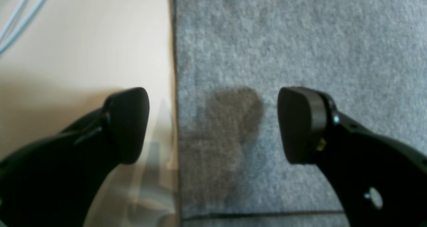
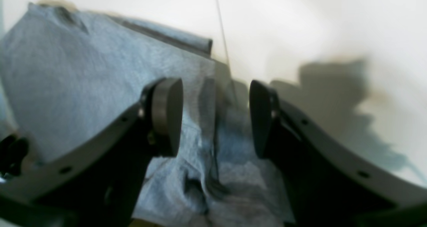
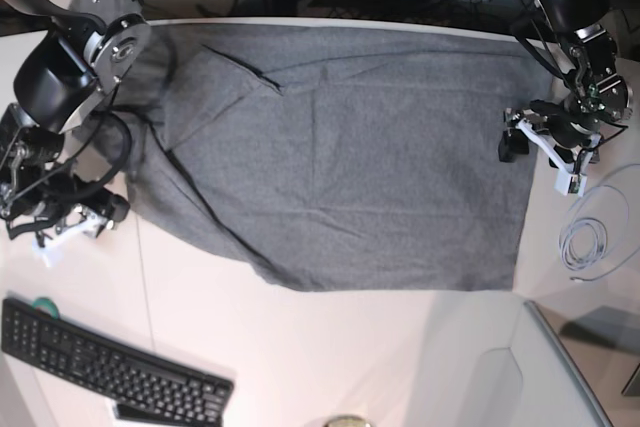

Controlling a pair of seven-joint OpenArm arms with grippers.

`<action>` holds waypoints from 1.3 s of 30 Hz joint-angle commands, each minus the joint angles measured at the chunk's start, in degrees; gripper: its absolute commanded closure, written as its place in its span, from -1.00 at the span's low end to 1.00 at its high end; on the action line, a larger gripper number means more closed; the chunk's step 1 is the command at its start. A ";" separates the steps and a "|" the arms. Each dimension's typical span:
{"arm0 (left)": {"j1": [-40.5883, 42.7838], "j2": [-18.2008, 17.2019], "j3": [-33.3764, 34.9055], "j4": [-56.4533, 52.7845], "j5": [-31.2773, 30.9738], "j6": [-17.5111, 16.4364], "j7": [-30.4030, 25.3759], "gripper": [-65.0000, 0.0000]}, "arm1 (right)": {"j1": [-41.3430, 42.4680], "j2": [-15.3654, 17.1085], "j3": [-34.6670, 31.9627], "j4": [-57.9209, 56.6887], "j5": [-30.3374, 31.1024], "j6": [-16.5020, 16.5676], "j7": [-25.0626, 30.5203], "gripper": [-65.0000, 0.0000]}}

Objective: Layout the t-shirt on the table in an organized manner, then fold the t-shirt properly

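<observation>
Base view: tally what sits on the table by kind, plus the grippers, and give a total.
Grey t-shirt: 1
Black keyboard: 1
Coiled white cable: 1
Grippers: 2, the left gripper and the right gripper, both open
Total: 5, on the white table

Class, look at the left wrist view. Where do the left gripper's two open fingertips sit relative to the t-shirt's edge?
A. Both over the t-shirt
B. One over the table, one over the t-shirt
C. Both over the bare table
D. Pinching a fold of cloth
B: the left gripper straddles the straight edge of the t-shirt, one fingertip over the table, the other over grey fabric, nothing pinched.
</observation>
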 commanded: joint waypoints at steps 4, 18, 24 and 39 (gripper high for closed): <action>-0.57 -1.15 -0.44 0.95 -0.71 -0.08 -0.92 -0.78 | 2.55 1.69 0.83 -4.85 1.04 0.04 1.03 0.07; -0.57 -1.06 -0.09 0.95 -0.71 -0.08 -0.92 -0.78 | 2.02 1.25 0.48 -5.21 6.41 0.04 0.41 0.08; -0.57 -1.06 -0.09 0.95 -0.71 -0.08 -0.92 -0.78 | 2.11 1.25 0.48 -5.29 6.41 -0.05 0.41 0.08; -0.57 -1.06 -0.09 0.95 -0.71 -0.08 -0.92 -0.78 | 1.41 0.28 0.57 -5.29 6.41 -0.05 0.50 0.21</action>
